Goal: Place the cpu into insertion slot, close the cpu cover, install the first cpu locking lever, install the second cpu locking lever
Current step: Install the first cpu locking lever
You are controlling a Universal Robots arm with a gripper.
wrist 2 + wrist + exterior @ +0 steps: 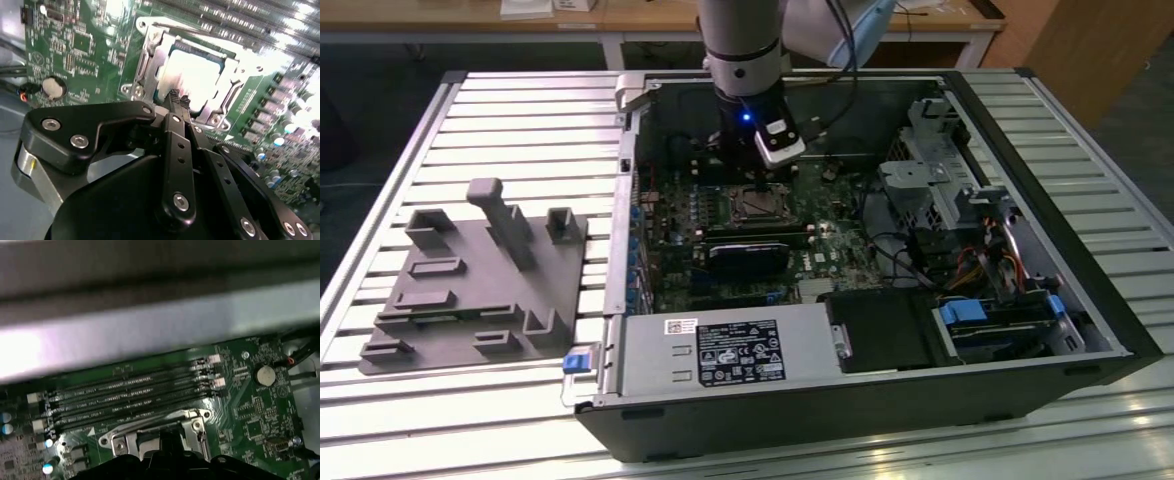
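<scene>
While our gripper (175, 100) hovers clenched and empty, we see the cpu (200, 75) seated under the cpu cover (155, 57) at frame centre.

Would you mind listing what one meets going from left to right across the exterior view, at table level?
Grey fixture tray → open computer case's left wall → insertion slot with the gripper just above it → silver drive cage → blue-tabbed drive bay.
</scene>
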